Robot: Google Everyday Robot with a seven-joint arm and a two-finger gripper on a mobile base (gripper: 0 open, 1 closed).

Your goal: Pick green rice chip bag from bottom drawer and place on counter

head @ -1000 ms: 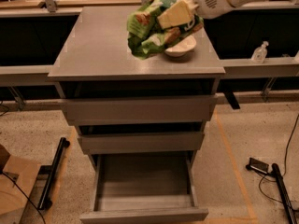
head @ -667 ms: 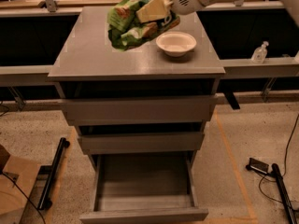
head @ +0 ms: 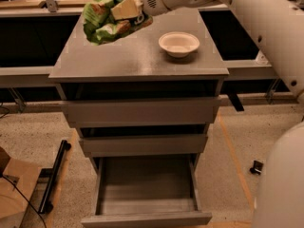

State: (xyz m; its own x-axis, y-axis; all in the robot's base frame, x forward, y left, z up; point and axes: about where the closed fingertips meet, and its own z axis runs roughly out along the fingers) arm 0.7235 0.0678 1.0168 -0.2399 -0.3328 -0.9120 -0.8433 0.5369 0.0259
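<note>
Hand (head: 126, 8), opening around green rice chip bag (head: 102, 25), has swung left past bowl (head: 178, 43) over worktop (head: 133, 61); full release likely next.

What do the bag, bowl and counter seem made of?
The green rice chip bag, in the opening pincer above the counter at back left: thin foil or plastic film, crinkled and glinting. The bowl: matte white, perhaps paper or foam. The counter: dull grey, softly reflective, likely metal or laminate.

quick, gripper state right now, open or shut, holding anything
Gripper: starting to open, still has the green rice chip bag, over the back left part of the counter.
</note>
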